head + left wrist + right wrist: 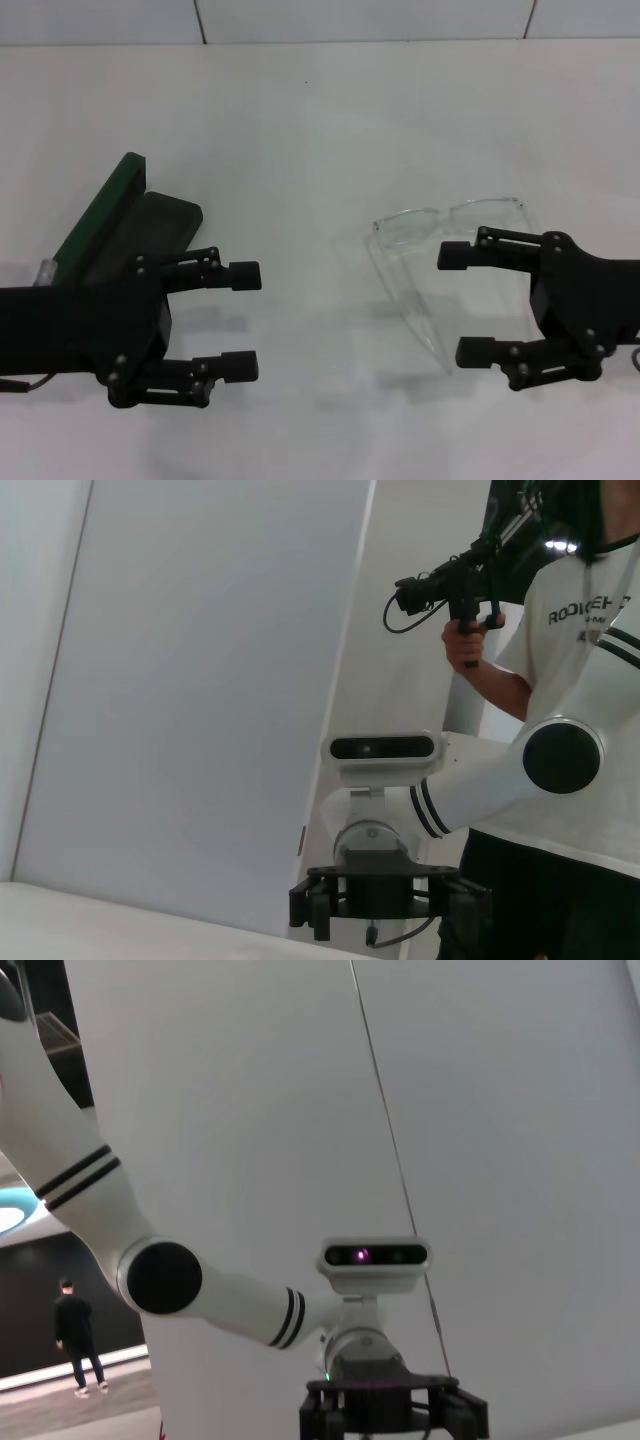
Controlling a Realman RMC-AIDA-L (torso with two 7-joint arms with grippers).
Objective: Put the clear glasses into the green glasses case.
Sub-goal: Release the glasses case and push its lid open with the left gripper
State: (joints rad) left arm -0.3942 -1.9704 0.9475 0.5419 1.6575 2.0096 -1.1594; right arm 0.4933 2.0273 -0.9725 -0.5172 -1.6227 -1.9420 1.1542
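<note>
The clear glasses (420,222) lie unfolded on the white table right of centre in the head view, with one thin temple arm (405,295) running toward the front edge. My right gripper (458,303) is open just right of that temple arm. Its far finger is close to the front of the frame, and it holds nothing. The green glasses case (150,228) lies open at the left, its green lid (100,210) tilted up on the outer side. My left gripper (243,320) hovers open and empty beside the case, and the arm covers the case's near end.
The white table (300,140) reaches back to a tiled wall. The left wrist view looks across at the right arm's gripper (385,905) and a person (570,630) holding a camera behind it. The right wrist view shows the left arm's gripper (395,1410).
</note>
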